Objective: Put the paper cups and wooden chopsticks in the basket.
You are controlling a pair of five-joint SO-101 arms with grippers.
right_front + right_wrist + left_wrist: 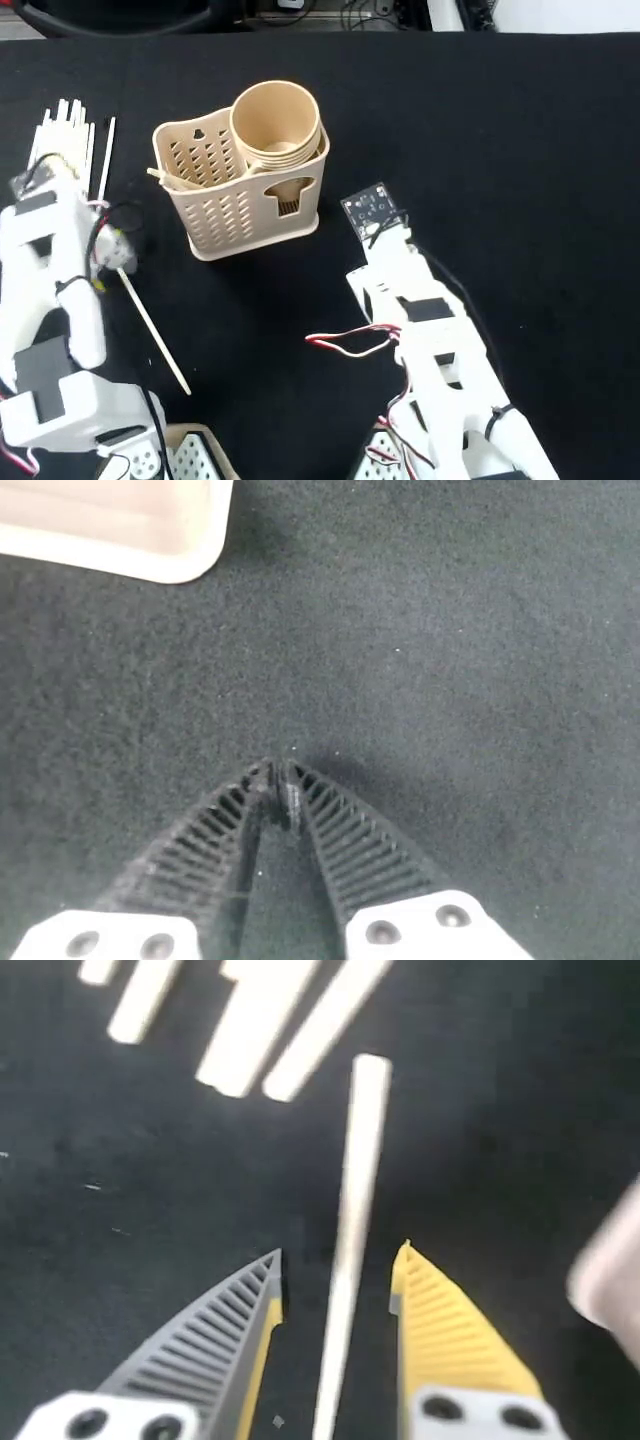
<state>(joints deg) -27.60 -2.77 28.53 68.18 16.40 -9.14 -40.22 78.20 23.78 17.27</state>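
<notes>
Pickup of a slim wooden chopstick (355,1210) is judged the step in hand: it is straddled on black cloth (500,150) by the left gripper (340,1252), jaws apart; a squeeze, then a lift to the slotted plastic basket (225,225) w/ nested paper cups (275,125), is called for. Right gripper (278,775) is pinched together, empty.

Open cloth (540,150) lies right of the basket (250,215) and in front of it, between the left arm (50,260) and the right arm (430,330). The cups (277,120) fill the basket's right compartment; the left one, holding a few sticks, has room on top. A bundle of chopsticks (68,125) lies at the left arm's tip, a lone chopstick (155,330) slants across the cloth beside that arm, and the right gripper (275,775) sits near the basket's corner.
</notes>
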